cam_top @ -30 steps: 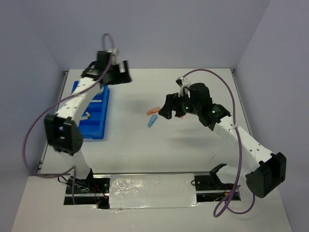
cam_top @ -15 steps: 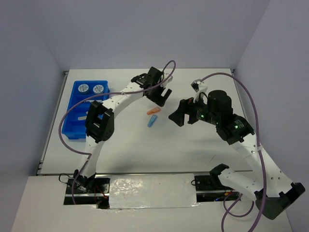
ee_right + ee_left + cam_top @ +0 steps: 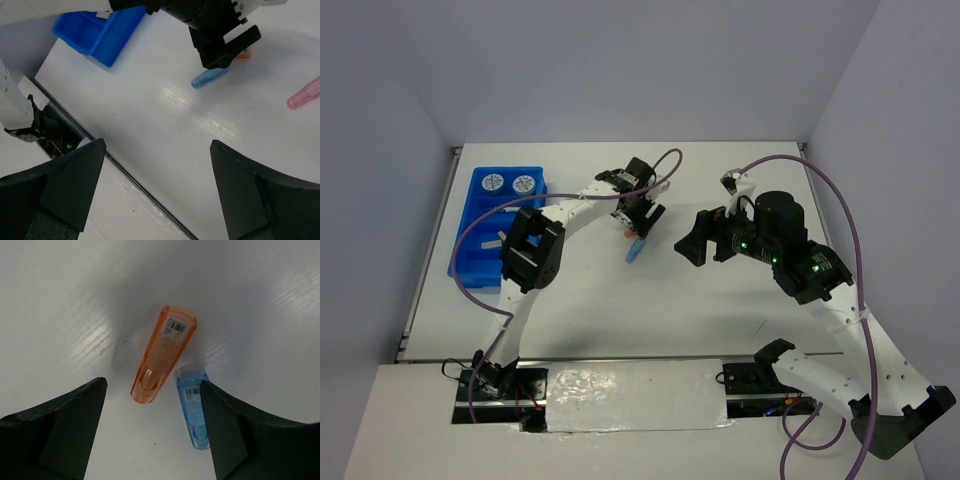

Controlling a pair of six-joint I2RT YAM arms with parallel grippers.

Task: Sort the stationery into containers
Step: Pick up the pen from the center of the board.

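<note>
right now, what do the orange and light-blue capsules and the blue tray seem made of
Orange capsule: probably translucent glossy plastic; light passes through its tinted shell.
Light-blue capsule: same see-through tinted look, likely plastic.
Blue tray: seemingly opaque moulded plastic, uniform bright colour, rigid walls.

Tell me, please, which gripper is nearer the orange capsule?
Left. The left gripper hovers directly over the orange capsule, open; the right gripper hangs apart, off to its right.
</note>
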